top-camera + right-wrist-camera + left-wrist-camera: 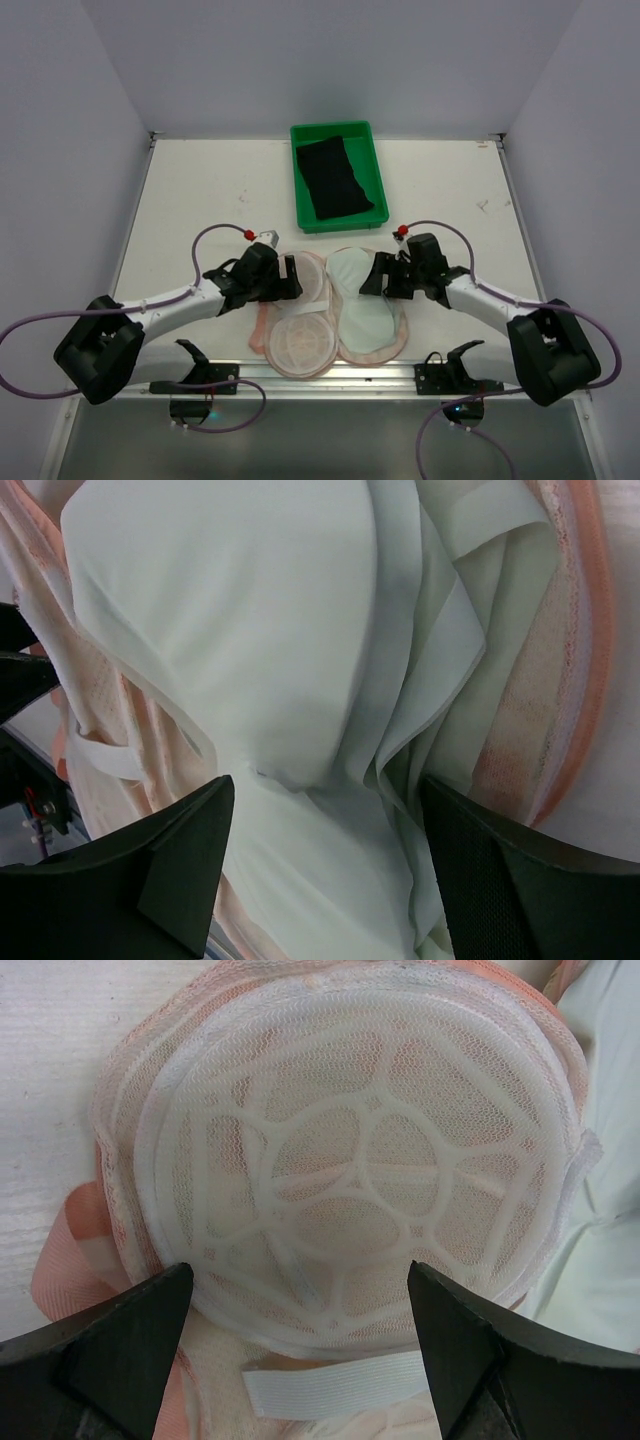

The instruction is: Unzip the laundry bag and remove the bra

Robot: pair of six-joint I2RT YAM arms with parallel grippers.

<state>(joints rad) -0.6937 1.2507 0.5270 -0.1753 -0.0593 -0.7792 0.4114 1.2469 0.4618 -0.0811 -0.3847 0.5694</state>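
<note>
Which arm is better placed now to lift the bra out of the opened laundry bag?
Probably the right arm. The right gripper hangs open just above the pale bra, a finger on each side of its folds. The left gripper faces the mesh half of the laundry bag instead.

The left end effector point(293, 278) is covering part of the laundry bag's point(300, 345) far left lobe, and the bra point(230, 630) inside is running off the right wrist view's edges.

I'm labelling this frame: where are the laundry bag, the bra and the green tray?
laundry bag point(300, 345): top view, near mesh dome.
bra point(365, 315): top view, middle of the pale fabric.
green tray point(330, 130): top view, far wall.
</note>
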